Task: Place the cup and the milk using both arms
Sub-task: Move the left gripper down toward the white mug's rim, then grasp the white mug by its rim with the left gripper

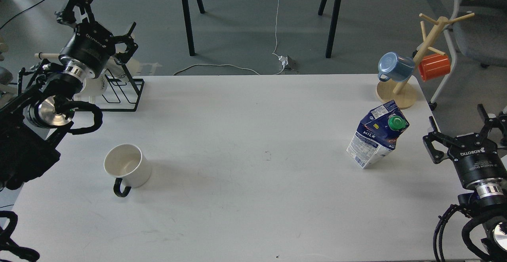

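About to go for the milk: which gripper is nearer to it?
Right. The right gripper is just right of the milk, apart from it. The left gripper is far across the table, at the back left.

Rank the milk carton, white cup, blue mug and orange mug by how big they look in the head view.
1. Milk carton, tallest and largest.
2. White cup.
3. Blue mug and orange mug look about alike; no ranking between them. Both hang farther from the camera, so they may really match the cup.
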Robot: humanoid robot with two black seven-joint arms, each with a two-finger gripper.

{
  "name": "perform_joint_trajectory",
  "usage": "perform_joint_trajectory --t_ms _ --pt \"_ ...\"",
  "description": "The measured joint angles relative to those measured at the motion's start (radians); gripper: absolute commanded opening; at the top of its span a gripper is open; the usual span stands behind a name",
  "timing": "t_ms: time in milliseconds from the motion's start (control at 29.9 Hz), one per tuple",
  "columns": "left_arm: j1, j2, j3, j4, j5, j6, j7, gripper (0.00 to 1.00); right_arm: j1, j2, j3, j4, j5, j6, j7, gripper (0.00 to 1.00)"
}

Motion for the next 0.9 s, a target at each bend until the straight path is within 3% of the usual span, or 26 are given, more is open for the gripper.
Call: perform_joint_trajectory --t_ms 167,368,769,903 --pt "0.028 0.232 0.1 -0.231 0.31 0.001 -0.008 0.96 -0.001 0.022 0.018 0.0 0.0 0.0 0.0 0.99" --pt "0.13 0.419 0.114 -0.398 0.798 0.026 -0.015 0.95 0.012 0.034 0.02 0.0 0.0 0.0 -0.001 0.99" --pt "0.282 0.446 0.117 -0.412 1.566 0.298 -0.025 0.87 0.256 0.022 -0.011 -0.048 -0.008 0.0 -0.013 0.99" --pt "0.304 0.413 0.118 -0.359 1.779 0.349 -0.024 0.78 0.301 0.021 -0.03 -0.061 -0.008 0.0 -0.014 0.99"
